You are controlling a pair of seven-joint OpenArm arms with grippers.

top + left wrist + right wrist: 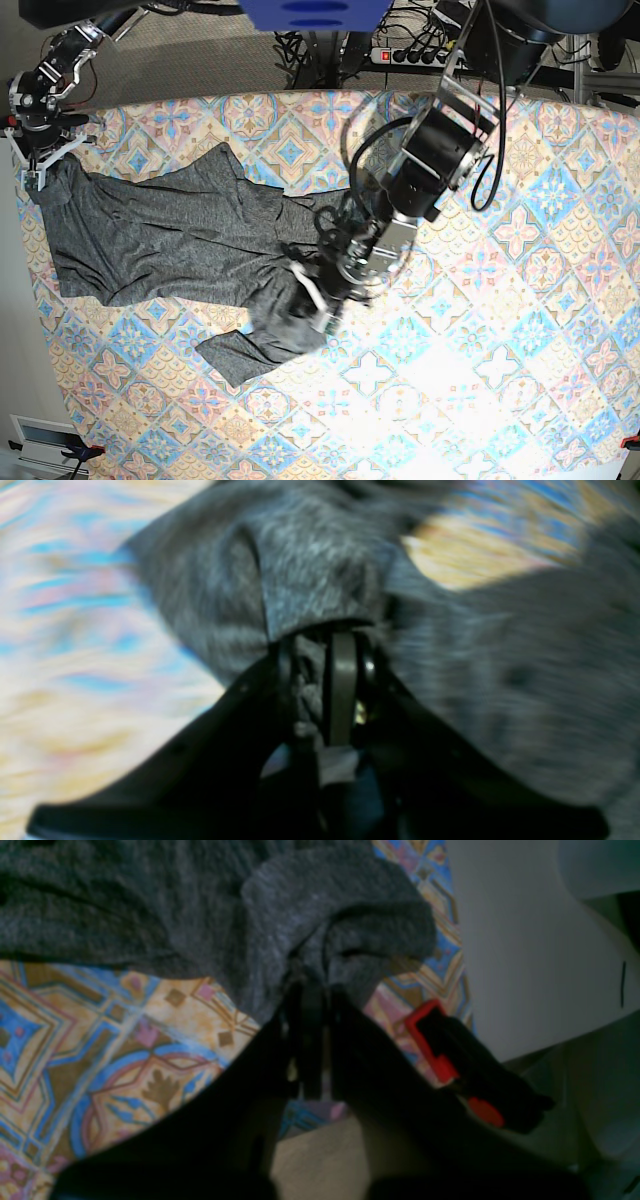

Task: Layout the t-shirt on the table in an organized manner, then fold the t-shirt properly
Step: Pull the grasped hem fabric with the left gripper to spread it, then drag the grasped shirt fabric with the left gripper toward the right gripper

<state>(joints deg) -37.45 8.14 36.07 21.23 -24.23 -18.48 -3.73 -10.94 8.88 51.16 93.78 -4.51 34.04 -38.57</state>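
While the t-shirt (pixel 170 240) lies rumpled across the left half of the tabletop (pixel 480 340), the work is at the laying-out stage — nothing is folded yet. Nearest in the base view, the left gripper (pixel 325 640) reaches low from the far side, its jaws pinching a bunched edge of grey cloth near the lower hem. Farther off, at the tabletop's far left corner, the right gripper (pixel 310 985) holds another fold, jaws pressed together on it. Next, I judge, the left should let go and move in toward the middle of the shirt to take a new grip.
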